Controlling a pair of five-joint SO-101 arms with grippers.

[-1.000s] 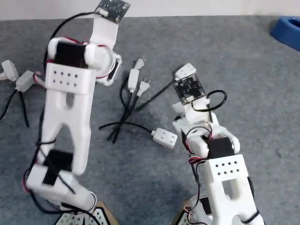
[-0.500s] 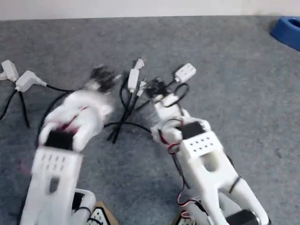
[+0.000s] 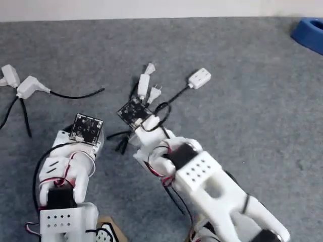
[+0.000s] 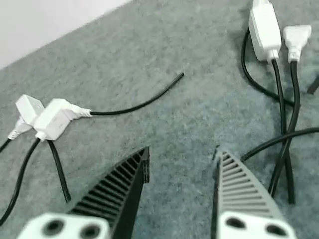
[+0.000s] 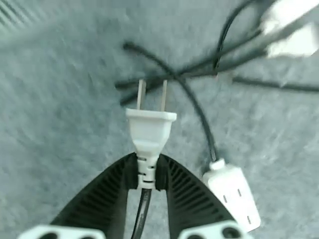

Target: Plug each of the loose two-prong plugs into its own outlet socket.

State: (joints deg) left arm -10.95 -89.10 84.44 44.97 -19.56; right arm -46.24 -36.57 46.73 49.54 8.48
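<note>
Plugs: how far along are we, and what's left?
At the left, a plug is already in an outlet socket. The right gripper is shut on one plug, prongs free, beside an outlet socket. The left gripper is open and empty. Two other plugs lie loose.

Overhead camera: fixed off my arms, set high, looking steeply down over the grey table (image 3: 242, 75). Both my arms enter from its near edge.

Left wrist camera: rides my left wrist and faces forward and down past my left gripper (image 4: 182, 164), fingers spread, at moderate height. It shares with the overhead view the angled white plugs (image 4: 47, 117) and the straight plugs (image 4: 276, 32).

Right wrist camera: very near the surface, sighting along my right gripper (image 5: 145, 169), which is clamped on a plug (image 5: 148, 127) beside an outlet socket (image 5: 232, 191). It shares the crossed black cords (image 3: 121, 141) with the overhead view.
</note>
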